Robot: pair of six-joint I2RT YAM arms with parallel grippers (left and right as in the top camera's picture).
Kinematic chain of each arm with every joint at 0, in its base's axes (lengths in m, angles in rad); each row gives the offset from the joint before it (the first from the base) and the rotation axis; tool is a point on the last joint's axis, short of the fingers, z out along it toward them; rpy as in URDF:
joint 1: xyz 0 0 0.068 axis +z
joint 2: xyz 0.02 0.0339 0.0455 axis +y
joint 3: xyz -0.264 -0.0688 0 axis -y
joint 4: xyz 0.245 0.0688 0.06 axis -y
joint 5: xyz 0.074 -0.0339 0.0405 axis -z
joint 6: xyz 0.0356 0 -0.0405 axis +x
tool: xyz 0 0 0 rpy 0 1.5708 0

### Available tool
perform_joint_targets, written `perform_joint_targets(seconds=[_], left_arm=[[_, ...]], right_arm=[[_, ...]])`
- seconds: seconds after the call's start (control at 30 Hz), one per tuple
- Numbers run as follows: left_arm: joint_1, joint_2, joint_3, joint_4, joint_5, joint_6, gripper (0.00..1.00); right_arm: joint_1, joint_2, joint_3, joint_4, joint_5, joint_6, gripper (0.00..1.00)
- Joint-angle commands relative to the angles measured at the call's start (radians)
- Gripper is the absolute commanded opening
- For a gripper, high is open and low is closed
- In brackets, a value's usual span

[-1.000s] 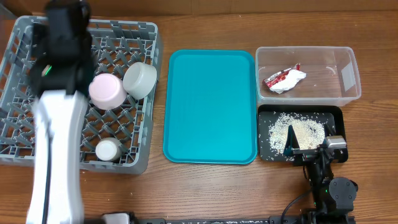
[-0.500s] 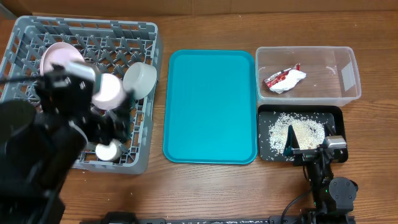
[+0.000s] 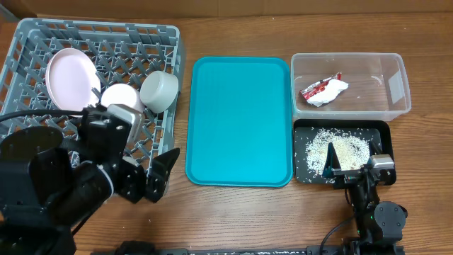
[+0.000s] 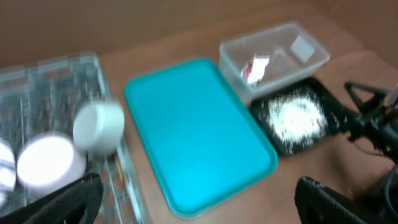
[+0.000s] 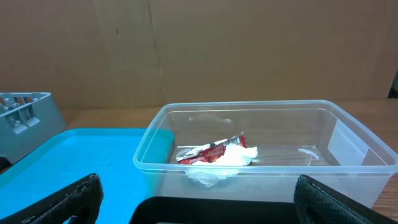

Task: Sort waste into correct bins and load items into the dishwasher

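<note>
The grey dish rack (image 3: pixel 28 42) at the left holds the pinkish plate (image 3: pixel 71 79) standing on edge, the pinkish-white bowl (image 3: pixel 122 98) and the grey-green bowl (image 3: pixel 158 89). The cup is hidden under my left arm. My left gripper (image 3: pixel 159 176) is open and empty above the rack's front right corner. The left wrist view shows both bowls (image 4: pixel 99 127) (image 4: pixel 50 163). The wrapper with tissue (image 3: pixel 322 90) lies in the clear tub (image 3: pixel 396 85). The rice (image 3: pixel 340 150) lies in the black tray (image 3: pixel 304 134). My right gripper (image 3: pixel 352 164) is open and empty at that tray's front edge.
The flat teal serving tray (image 3: pixel 239 120) lies bare between the rack and the bins. In the right wrist view the clear tub (image 5: pixel 348 134) with the wrapper (image 5: pixel 217 155) is just ahead, and the teal tray (image 5: pixel 81 155) is to its left.
My left arm has pulled back from over the rack toward the front edge. The plate now stands uncovered in the rack. The right arm has not moved.
</note>
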Motion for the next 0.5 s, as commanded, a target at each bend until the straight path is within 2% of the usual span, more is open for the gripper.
perform_joint_targets(seconds=[0.0,0.13,0.3,0.47], left_arm=[[-0.039,-0.003,-0.090,0.121,0.022,0.106,1.00],[-0.057,-0.085,-0.327,0.410,0.025,0.164,1.00],[-0.056,-0.318,-0.719,0.763,0.033,0.163,1.00],[-0.034,-0.581,-1.004,0.961,0.020,0.173,1.00]], right_arm=[[-0.006,-0.012,-0.011,0.005,0.002,-0.003,1.00],[-0.006,-0.012,-0.011,0.005,0.002,-0.003,1.00],[-0.006,-0.012,-0.011,0.005,0.002,-0.003,1.00],[-0.006,-0.012,-0.011,0.005,0.002,-0.003,1.00]])
